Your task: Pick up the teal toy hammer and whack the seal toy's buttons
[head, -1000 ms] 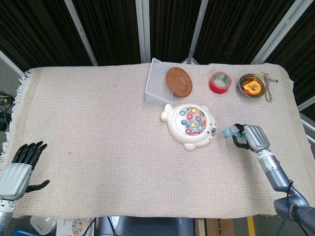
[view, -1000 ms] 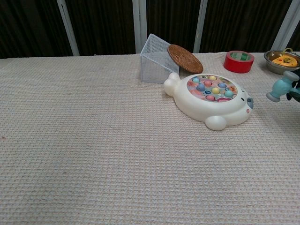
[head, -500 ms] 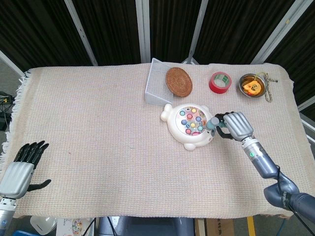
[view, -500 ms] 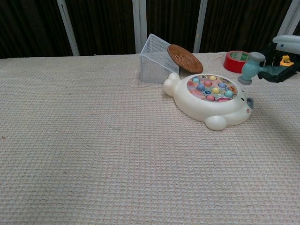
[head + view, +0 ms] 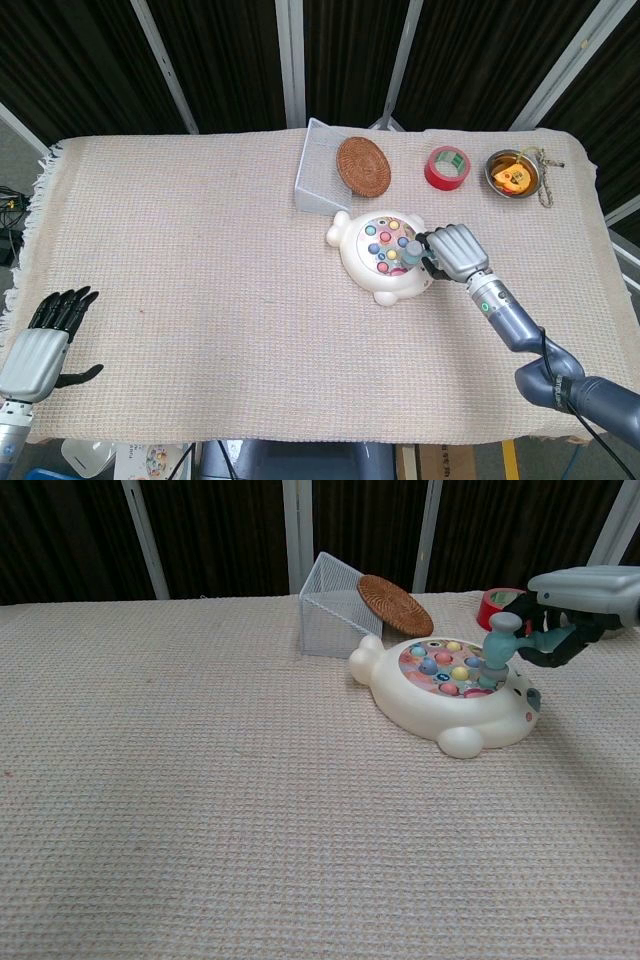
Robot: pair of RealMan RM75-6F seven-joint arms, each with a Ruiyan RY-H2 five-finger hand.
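Teal hammer handle point(image 5: 540, 640) buried in right hand point(image 5: 585, 590)

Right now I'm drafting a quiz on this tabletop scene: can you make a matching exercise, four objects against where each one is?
Things:
1. teal toy hammer
2. woven coaster
3. red tape roll
4. left hand

Places:
A. leaning on the wire basket
B. near table edge, holding nothing
C. gripped by the right hand, head over the seal toy
D. beside the metal bowl

Pairs: 1-C, 2-A, 3-D, 4-B
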